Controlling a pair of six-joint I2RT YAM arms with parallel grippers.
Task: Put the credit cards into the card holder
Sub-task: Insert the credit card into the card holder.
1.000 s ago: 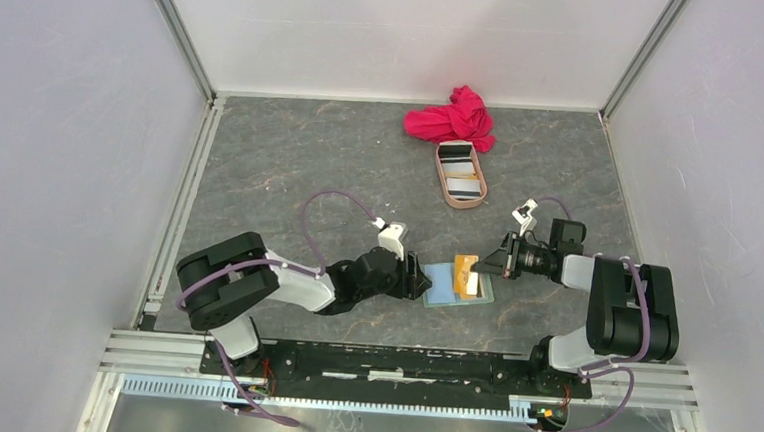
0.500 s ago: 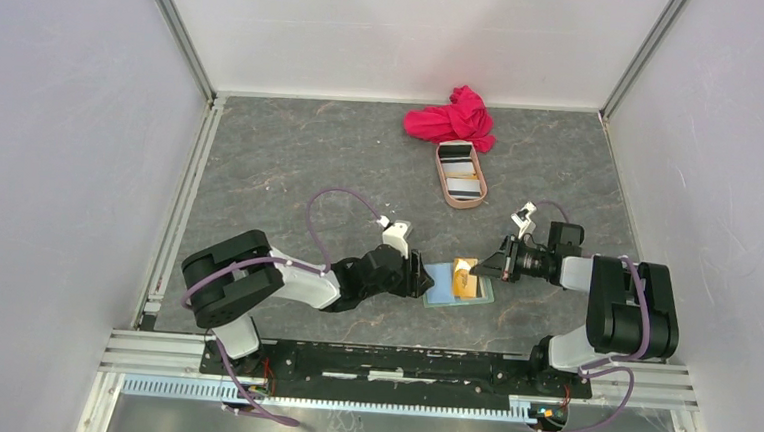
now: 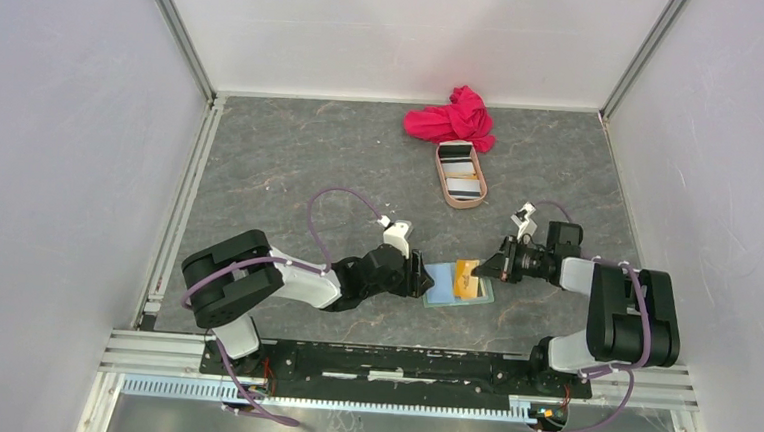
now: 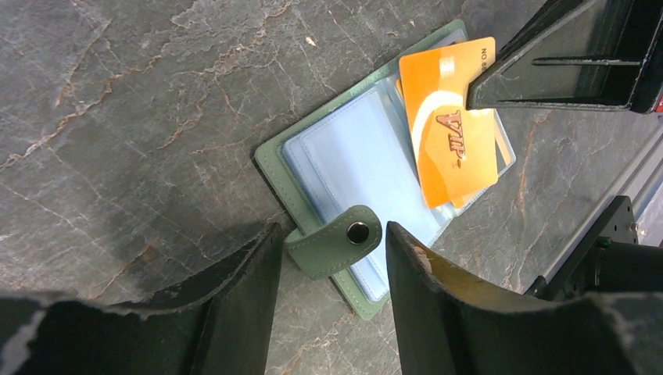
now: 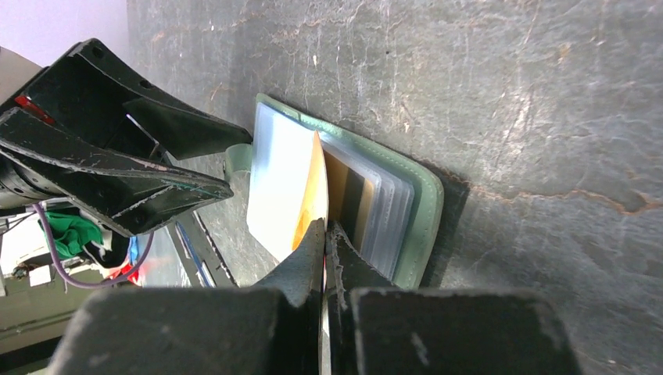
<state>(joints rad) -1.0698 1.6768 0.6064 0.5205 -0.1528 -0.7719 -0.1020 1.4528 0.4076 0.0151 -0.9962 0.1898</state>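
— Between the two arms, near the front edge of the table [image 3: 291, 160]: the card holder [image 4: 336, 156] lies open, pale blue sleeves up. Over its right-hand page stands the orange card [image 4: 449, 133], tilted, one edge down at the sleeves.
— Who has it?
— That's the right gripper [image 5: 324, 226], jaws pinched together on the card's outer edge. On the other side, the left gripper [image 4: 330, 230] has its jaws apart, straddling the snap tab [image 4: 320, 254] and not closed on it.
— Handling?
— I judge the card light, stiff, slick plastic. It is thin, so an edge pinch is the only sound hold, and it could swivel in the jaws if it catches on a sleeve mouth. The holder looks soft and light, so it will likely slide when pushed. Pinning the tab or the left page would steady it.
— Count?
— One holder and one orange card. At the far side, well apart, an oval tray [image 3: 442, 175] sits beside a red cloth [image 3: 454, 118]. It holds two striped cards [image 3: 459, 153] by my reading, though that view is too small to rule out a third beneath.
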